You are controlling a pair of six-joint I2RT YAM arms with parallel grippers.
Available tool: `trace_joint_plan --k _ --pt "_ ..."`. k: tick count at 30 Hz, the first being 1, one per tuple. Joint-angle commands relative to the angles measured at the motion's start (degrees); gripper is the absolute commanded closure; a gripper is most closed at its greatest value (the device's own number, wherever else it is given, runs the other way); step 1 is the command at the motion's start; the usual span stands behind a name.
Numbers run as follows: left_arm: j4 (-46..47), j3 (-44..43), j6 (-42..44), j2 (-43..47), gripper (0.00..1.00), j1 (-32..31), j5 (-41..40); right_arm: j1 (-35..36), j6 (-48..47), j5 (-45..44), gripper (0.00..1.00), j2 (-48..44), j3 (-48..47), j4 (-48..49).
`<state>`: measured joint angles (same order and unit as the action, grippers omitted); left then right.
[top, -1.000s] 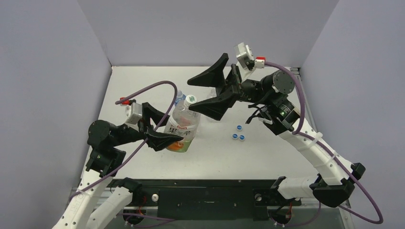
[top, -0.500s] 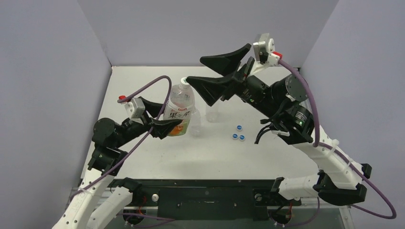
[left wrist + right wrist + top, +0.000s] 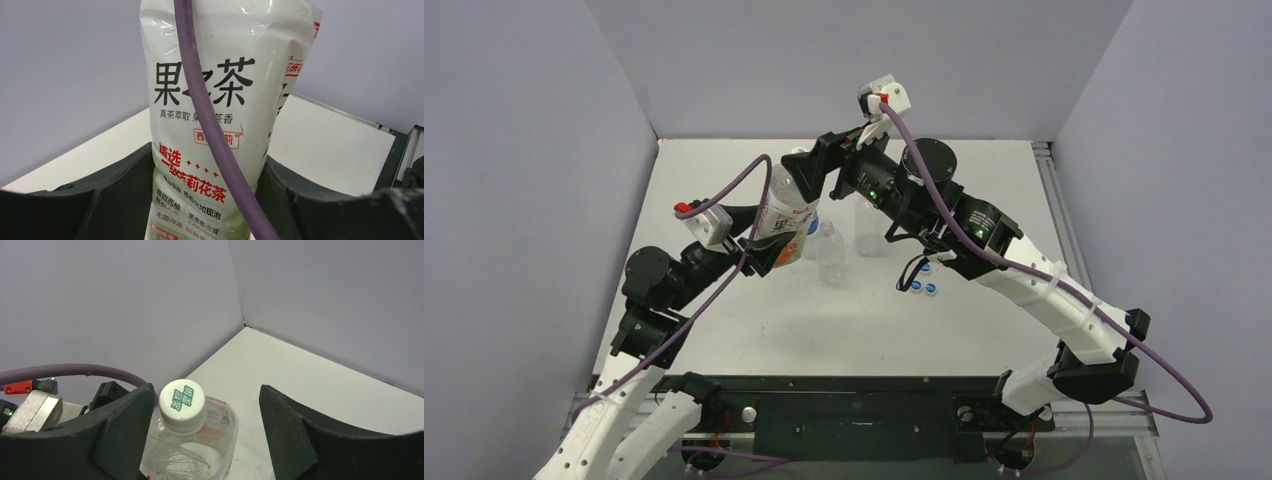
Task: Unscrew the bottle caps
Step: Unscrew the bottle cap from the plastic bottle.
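We note the left gripper (image 3: 762, 252) pinching the labelled bottle (image 3: 215, 100) low on its body, tilted just left of centre; we judge this braces it against twisting. The right gripper (image 3: 205, 395) has its jaws spread astride the white cap (image 3: 182, 399), not yet gripping. Blue caps (image 3: 921, 283) lie loose at centre.

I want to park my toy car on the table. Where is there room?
The widest bare patch is the near strip of table between the blue caps and the black rail. The far right corner is bare too. It's crowded mid-table around the bottles.
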<state>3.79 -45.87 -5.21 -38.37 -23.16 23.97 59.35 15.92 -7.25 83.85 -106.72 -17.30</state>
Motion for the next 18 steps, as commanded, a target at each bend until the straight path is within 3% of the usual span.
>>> trace_joint_plan --k 1,5,10,18 --pt "-2.2 -0.5 3.0 0.6 1.0 -0.1 -7.4 0.5 2.0 -1.6 0.28 -1.1 -0.6 3.5" --pt "-2.6 -0.3 3.4 0.7 1.0 -0.2 -7.5 0.5 2.7 -1.0 0.35 -0.4 -1.0 4.0" --pt "-2.6 -0.3 3.3 0.7 1.0 -0.1 -7.4 0.3 4.2 -0.9 0.5 0.4 -0.9 4.8" --pt "-3.4 -0.5 3.8 0.8 1.0 -0.1 -7.6 0.4 5.1 0.7 0.44 1.5 -1.2 4.8"
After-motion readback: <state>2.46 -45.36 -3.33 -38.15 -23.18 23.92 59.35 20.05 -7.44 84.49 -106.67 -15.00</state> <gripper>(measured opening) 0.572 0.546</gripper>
